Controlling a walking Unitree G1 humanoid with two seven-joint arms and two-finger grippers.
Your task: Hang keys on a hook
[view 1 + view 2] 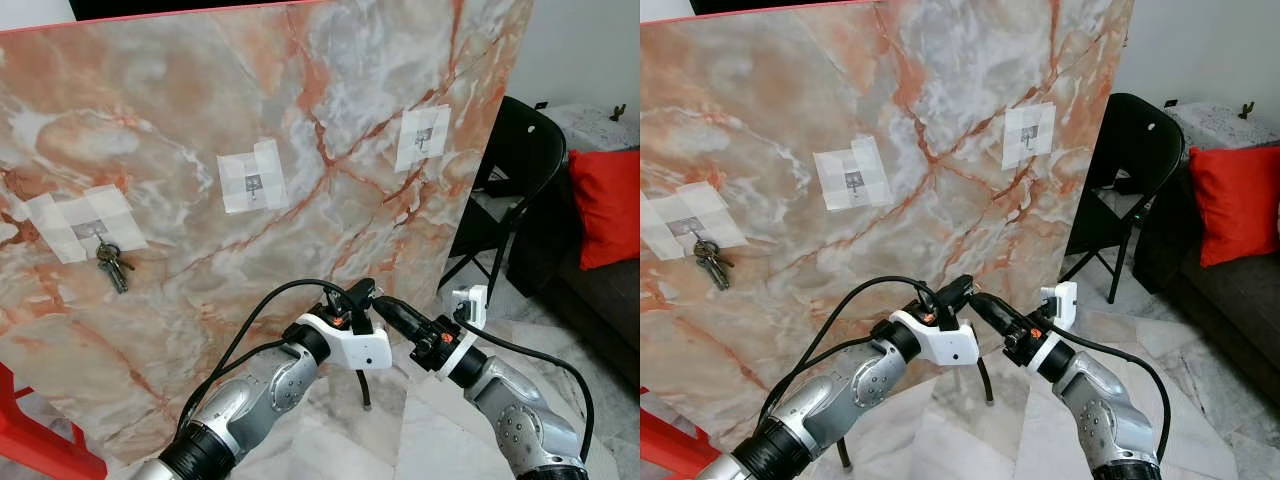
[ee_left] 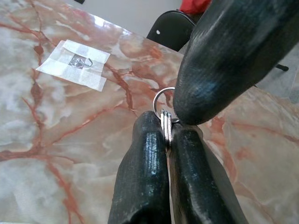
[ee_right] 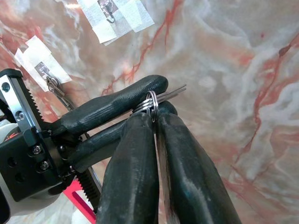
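The keys sit low in front of the marble board, pinched by both hands at once: the right hand is closed on the ring, and the left hand is closed on the keys themselves. They look light, hard and slippery, so I think a grip on the ring's edge leaves its opening free for the middle hook. Another bunch hangs on the left hook.
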